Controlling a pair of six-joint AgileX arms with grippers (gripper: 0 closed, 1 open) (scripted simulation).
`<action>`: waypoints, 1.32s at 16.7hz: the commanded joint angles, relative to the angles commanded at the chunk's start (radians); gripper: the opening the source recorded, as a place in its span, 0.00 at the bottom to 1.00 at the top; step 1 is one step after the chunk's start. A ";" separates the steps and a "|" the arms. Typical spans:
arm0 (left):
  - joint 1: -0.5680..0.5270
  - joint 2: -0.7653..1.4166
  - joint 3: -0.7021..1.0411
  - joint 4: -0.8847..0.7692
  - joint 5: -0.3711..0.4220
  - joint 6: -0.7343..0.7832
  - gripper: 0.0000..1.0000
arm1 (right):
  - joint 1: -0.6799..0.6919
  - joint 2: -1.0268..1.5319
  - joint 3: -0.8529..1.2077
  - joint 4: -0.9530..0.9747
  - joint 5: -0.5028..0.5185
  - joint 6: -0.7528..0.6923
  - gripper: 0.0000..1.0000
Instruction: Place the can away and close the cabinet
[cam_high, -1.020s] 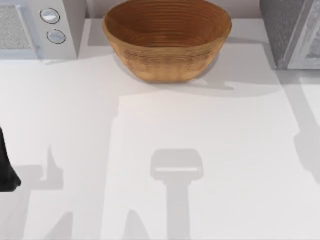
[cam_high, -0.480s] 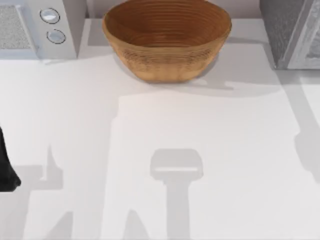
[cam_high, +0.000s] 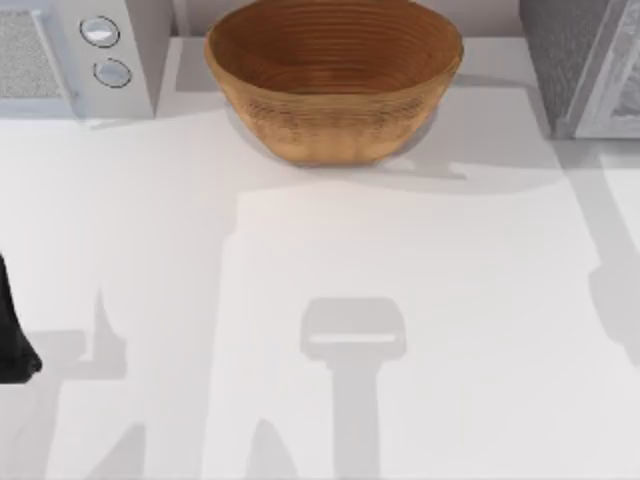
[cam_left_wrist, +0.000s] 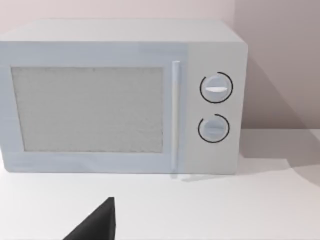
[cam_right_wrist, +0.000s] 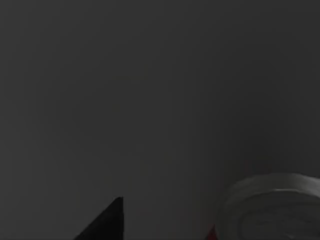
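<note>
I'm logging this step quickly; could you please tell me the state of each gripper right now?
Left gripper: parked facing the microwave; state cannot be told.
Right gripper: in a dark space beside the can; state cannot be told.

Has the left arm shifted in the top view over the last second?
No. The left arm sits at the same spot on the table's left edge, unchanged relative to the microwave and woven bowl.

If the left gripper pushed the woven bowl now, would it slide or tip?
The woven bowl would probably slide, not tip: it looks wide and low. Its woven wall suggests it is light and fairly stiff. Its rounded underside might let it rock slightly on the table.
</note>
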 joint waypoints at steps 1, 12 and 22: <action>0.000 0.000 0.000 0.000 0.000 0.000 1.00 | 0.000 0.000 0.000 0.000 0.000 0.000 1.00; 0.000 0.000 0.000 0.000 0.000 0.000 1.00 | -0.012 -0.345 -0.369 0.157 -0.056 -0.037 1.00; 0.000 0.000 0.000 0.000 0.000 0.000 1.00 | -0.061 -1.290 -1.670 0.478 -0.129 -0.070 1.00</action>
